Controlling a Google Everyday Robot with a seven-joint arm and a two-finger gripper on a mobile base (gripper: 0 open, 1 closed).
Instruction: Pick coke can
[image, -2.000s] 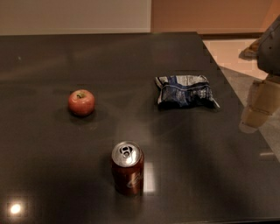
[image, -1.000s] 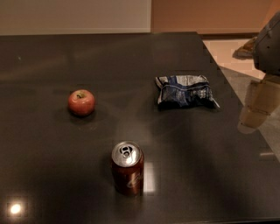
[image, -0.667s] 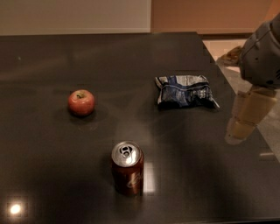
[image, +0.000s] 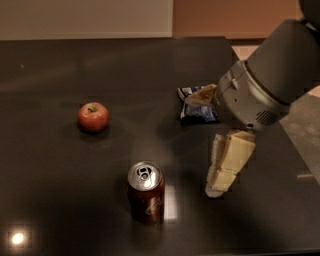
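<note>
The coke can (image: 146, 192) stands upright on the dark table (image: 60, 200), near the front middle; it is dark red with a silver top and pull tab. My gripper (image: 218, 188) hangs from the large grey arm (image: 270, 75) at the right and points down at the table. It is to the right of the can, about a can's width away, and does not touch it. It holds nothing.
A red apple (image: 93, 116) sits at the left, behind the can. A blue snack bag (image: 196, 109) lies behind the gripper, partly hidden by the arm. The table's right edge (image: 300, 150) runs close by the arm.
The arm has swung in from the right edge over the table, and the gripper has moved left and forward toward the can. The can, apple and bag have not moved.
</note>
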